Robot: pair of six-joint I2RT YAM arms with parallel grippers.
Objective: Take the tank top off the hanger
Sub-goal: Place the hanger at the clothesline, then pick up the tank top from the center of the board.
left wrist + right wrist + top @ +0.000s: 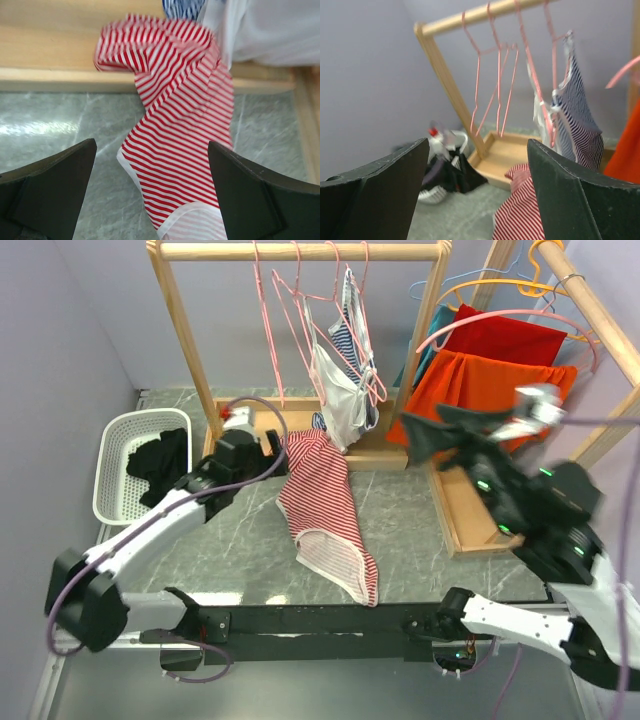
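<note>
Status from my end: the striped tank top (pixel 325 505), red and white, is off the hanger. It lies flat on the grey table (pixel 250 540). Its top end is bunched up over the lip of the wooden rack's base (pixel 375 452), and its white-edged end is down near the arm bases.

The left gripper (pixel 275 445) is low, just beside the top's bunched end. Jaws are spread wide and I see nothing between them. On the left wrist cam the stripes sit in the gap, beyond the fingers (pixel 55 185).

The right gripper (pixel 415 440) is raised near the rack's right post and motion-blurred on the top cam. The right wrist cam shows its jaws apart, released, holding nothing.

On the rack rail (pixel 300 251) are pink wire hangers (pixel 270 320), some bare. Two hold a white garment (pixel 335 380) and a blue-striped one (pixel 350 310).

The white basket (pixel 115 455) at left holds dark clothing (pixel 160 460). At right, an orange garment (pixel 500 385) and a red one (pixel 510 340) hang on the second rack.

I can't read any tags or print on the fabric at this resolution.
</note>
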